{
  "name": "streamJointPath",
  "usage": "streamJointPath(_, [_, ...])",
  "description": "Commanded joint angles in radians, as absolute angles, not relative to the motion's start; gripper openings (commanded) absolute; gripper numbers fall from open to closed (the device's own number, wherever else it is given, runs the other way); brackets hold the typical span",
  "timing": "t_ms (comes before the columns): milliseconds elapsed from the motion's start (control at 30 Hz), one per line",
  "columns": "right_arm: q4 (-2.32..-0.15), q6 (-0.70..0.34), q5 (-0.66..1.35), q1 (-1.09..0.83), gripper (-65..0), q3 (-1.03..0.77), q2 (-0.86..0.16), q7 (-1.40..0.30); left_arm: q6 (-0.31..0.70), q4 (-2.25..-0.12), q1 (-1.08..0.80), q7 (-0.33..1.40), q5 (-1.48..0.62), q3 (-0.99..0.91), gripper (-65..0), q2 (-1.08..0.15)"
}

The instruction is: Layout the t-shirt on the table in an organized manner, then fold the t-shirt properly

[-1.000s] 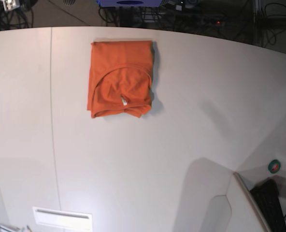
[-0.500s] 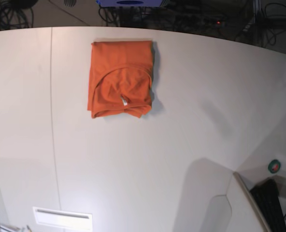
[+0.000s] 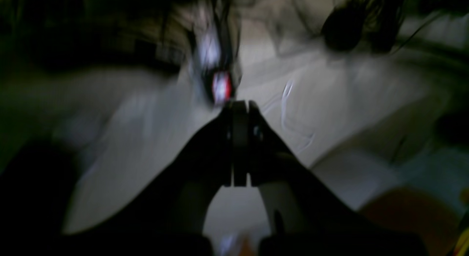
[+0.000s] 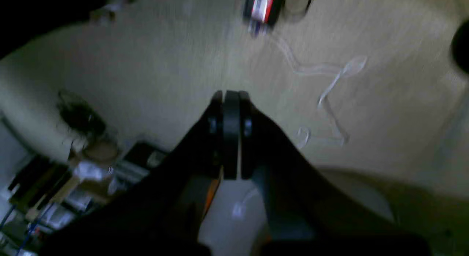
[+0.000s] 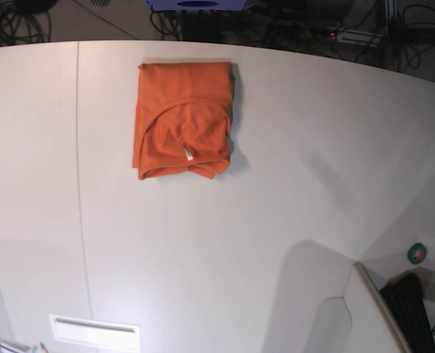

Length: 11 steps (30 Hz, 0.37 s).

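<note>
The plain orange cloth t-shirt (image 5: 182,120) lies folded into a compact rectangle on the smooth white counter (image 5: 276,213), so the task looks finished, with the left pincer (image 3: 240,113) and the right pincer (image 4: 231,102) both pressed together, holding nothing.

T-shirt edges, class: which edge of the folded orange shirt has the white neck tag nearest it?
The t-shirt's edge nearest the camera; the neck tag sits just above it, far from the opposite straight edge.

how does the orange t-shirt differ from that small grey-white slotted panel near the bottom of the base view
The t-shirt is solid orange cloth, folded into a compact rectangle with a small white neck tag showing; the slotted panel is a flat, rigid, grey-white strip. The t-shirt lies near the far edge of the table; the slotted panel sits at the near edge. The t-shirt covers more area than the slotted panel. Neither is touched by a gripper.
</note>
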State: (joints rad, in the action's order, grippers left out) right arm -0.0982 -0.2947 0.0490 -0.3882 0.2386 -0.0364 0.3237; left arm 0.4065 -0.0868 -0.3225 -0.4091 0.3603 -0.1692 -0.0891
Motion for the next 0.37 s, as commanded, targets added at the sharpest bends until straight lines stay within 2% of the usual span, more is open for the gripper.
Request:
streamJointPath(0, [-0.105,-0.297,0.056,-0.383,-65.0,0.22,-0.042,0.346,0.39,-0.091,-0.326,-0.458,0.354,-0.17,-65.0,-0.091])
streamJointPath(167, [-0.13,-0.297,0.056,-0.351,-65.0,0.194,-0.045,0.348,0.226,-0.09,-0.306,-0.519,0.357,-0.162,-65.0,-0.088])
streamJointPath(333, [-0.177,-0.297,0.056,-0.351,-65.0,0.242,-0.07,0.349,0.13,-0.096,-0.277,-0.526,0.354,-0.171,-65.0,-0.065])
